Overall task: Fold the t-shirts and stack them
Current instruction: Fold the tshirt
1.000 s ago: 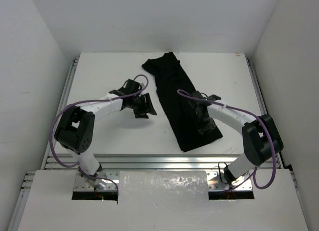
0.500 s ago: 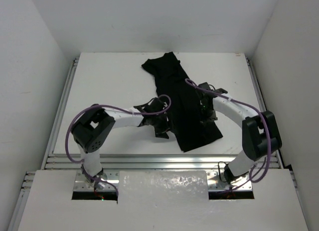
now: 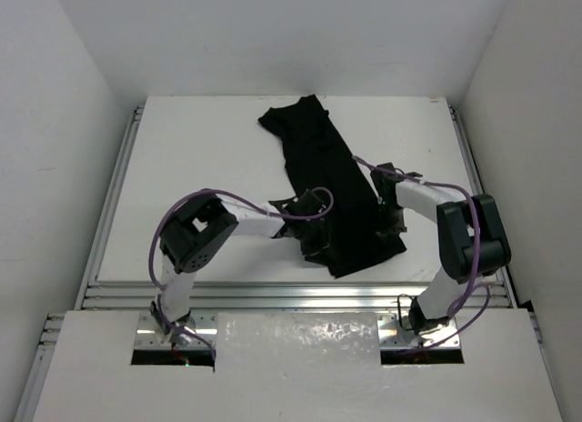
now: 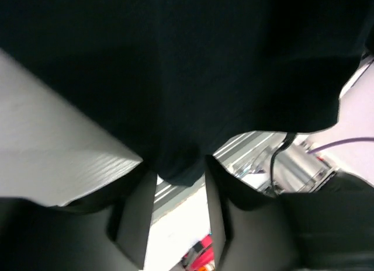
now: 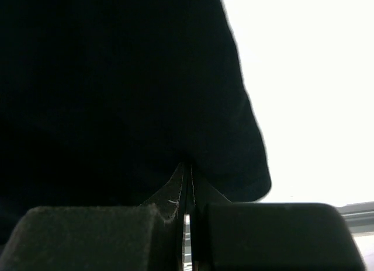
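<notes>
Pinching the t-shirt (image 3: 327, 167) at its right edge, the right gripper (image 5: 187, 169) is fully closed. The left gripper (image 4: 178, 172) jaws stand narrow around the near-left hem; clamping cannot be confirmed.

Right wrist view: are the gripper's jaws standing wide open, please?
No, the right gripper is shut tight, pinching the edge of the t-shirt.

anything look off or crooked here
The t-shirt lies askew, running diagonally across the table as a narrow, rumpled strip rather than square to its edges. Nothing looks damaged or spilled.
</notes>
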